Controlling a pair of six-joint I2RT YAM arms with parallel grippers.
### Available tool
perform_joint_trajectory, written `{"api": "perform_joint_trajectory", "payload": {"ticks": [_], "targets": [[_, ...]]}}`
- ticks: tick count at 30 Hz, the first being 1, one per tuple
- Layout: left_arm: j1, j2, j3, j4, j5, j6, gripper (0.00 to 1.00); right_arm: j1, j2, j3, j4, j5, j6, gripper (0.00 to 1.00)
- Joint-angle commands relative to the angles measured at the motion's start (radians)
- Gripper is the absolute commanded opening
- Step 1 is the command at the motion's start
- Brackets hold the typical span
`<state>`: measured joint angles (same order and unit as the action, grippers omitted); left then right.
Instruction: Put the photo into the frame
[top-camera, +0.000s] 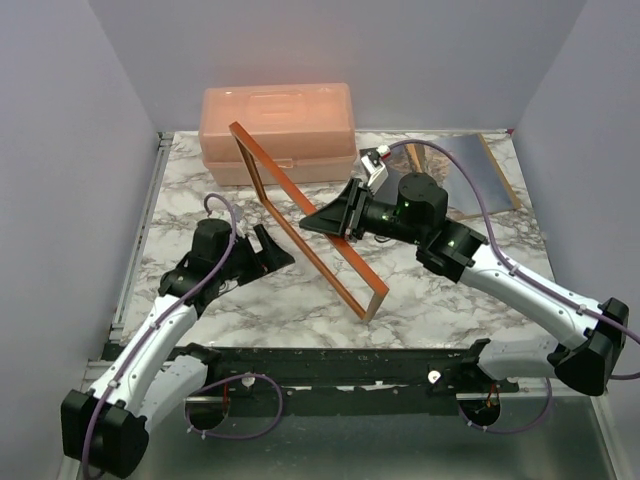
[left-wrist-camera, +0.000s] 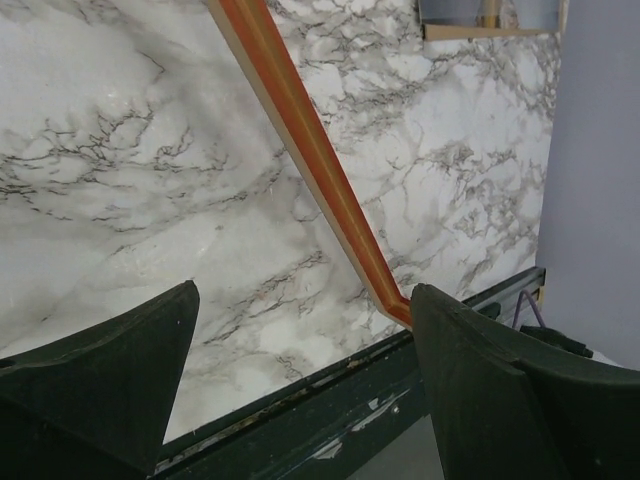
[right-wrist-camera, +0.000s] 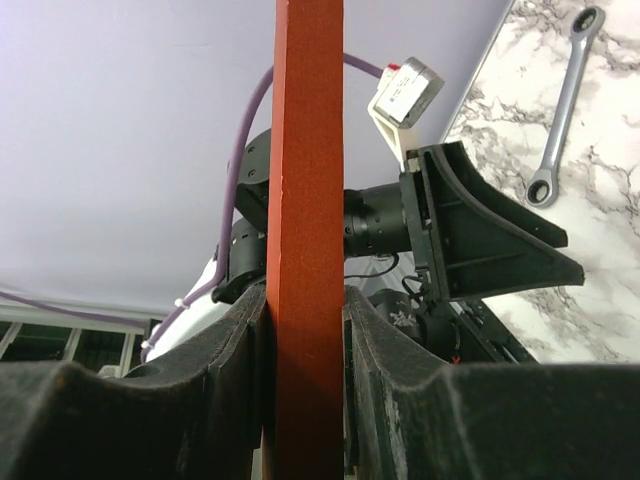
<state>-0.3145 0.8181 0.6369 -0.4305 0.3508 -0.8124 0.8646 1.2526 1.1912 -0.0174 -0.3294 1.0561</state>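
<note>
Right gripper (top-camera: 335, 218) is clamped on one rail of the frame (right-wrist-camera: 305, 150), pads pressed to either side of the wood. The left gripper (top-camera: 272, 248) stands wide and holds nothing, just beside the middle of the frame's left long rail. The surface (top-camera: 250, 310) is white marble veined in grey, closed in by plain lavender-grey walls (top-camera: 60, 150). A peach plastic box (top-camera: 278, 125) sits against the back wall and a wrench (right-wrist-camera: 560, 110) lies flat on the marble. The frame is thin and reddish-brown with a paler tan edge. It stands tilted on edge across the middle, its far corner rising before the box and its near corner low by the front edge. The photo (top-camera: 478, 170), blue-grey, lies at the far right, partly hidden by the right arm.
</note>
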Motion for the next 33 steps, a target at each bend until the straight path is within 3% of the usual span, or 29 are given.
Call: {"api": "perform_joint_trajectory", "payload": {"ticks": [1,9,21,30,33], "targets": [[-0.051,0.086,-0.017,0.097,-0.031,-0.018,0.88,-0.005,-0.025,-0.033,0.118,0.001,0.052,0.01],[-0.096,0.244,-0.056,0.269,-0.038,-0.119,0.83,-0.006,-0.031,-0.110,0.215,0.010,0.139,0.01],[-0.195,0.511,0.026,0.394,-0.080,-0.140,0.57,-0.021,-0.071,-0.292,0.320,0.091,0.242,0.01],[-0.216,0.667,0.047,0.473,-0.054,-0.138,0.54,-0.070,-0.114,-0.320,0.174,0.146,0.198,0.01],[-0.219,0.714,0.065,0.463,-0.048,-0.129,0.52,-0.078,-0.120,-0.304,0.085,0.177,0.155,0.09]]}}
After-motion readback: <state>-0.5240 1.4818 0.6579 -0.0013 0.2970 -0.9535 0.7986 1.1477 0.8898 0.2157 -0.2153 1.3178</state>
